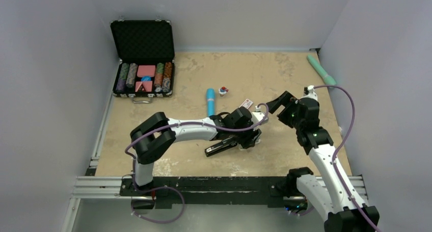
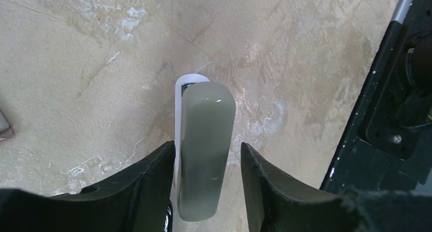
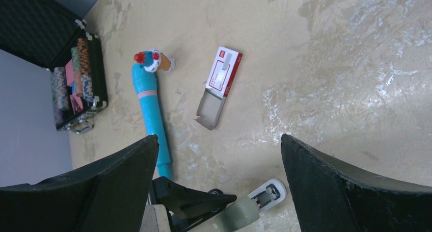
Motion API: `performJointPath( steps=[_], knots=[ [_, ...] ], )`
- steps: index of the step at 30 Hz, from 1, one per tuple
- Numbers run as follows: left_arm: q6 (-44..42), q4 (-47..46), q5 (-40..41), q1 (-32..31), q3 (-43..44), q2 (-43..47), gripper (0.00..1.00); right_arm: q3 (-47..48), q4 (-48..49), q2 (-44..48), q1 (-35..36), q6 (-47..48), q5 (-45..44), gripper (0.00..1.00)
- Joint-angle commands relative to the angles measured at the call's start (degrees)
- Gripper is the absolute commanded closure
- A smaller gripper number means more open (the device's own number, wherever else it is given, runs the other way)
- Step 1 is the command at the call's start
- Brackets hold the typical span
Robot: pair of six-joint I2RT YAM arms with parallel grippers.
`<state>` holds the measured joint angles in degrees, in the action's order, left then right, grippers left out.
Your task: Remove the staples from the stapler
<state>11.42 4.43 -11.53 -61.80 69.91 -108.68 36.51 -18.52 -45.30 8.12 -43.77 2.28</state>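
left gripper narrowly straddling stapler on worktop, slight gap one side, right gripper gaping wide above

Grey-topped, white-based stapler lies flat on the tan table.

a tan, mottled tabletop with pale scuffs. at its far left corner an open black poker chip case lies with its lid up. near the middle lies a blue tube, with a small red, white and blue toy just beside its far end. a red and white staple box, its tray slid partly out, lies right of the tube. a green handled tool lies in the far right corner. the stapler is toward the near edge.
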Motion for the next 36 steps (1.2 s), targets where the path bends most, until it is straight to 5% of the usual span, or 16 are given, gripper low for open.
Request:
performJointPath(
  steps=[1, 5, 11, 24, 36],
  knots=[
    [-1.39, -2.37, 3.1, -0.34, 2.28, -0.85, 0.49, -0.25, 1.87, 0.67, -0.21, -0.1, 1.31, 0.06],
    [-1.73, -1.85, 3.36, -0.39, 2.97, -1.75, 0.6, 0.04, 1.61, 0.5, -0.16, 0.05, 0.98, 0.06],
    [-1.93, -0.59, 3.25, -0.35, 3.66, -1.25, 1.0, 1.46, 0.48, 0.56, -0.17, 0.5, -0.53, 0.06],
    [-2.19, 3.92, 3.03, -0.25, 2.14, 7.98, 1.0, 10.32, -1.62, -1.35, -1.75, 0.48, -4.73, 0.05],
    [-2.23, 12.97, 10.13, 0.83, 3.24, 20.75, 1.0, 17.76, -0.57, -7.03, -1.71, 5.13, 9.53, 0.16]
  ],
)
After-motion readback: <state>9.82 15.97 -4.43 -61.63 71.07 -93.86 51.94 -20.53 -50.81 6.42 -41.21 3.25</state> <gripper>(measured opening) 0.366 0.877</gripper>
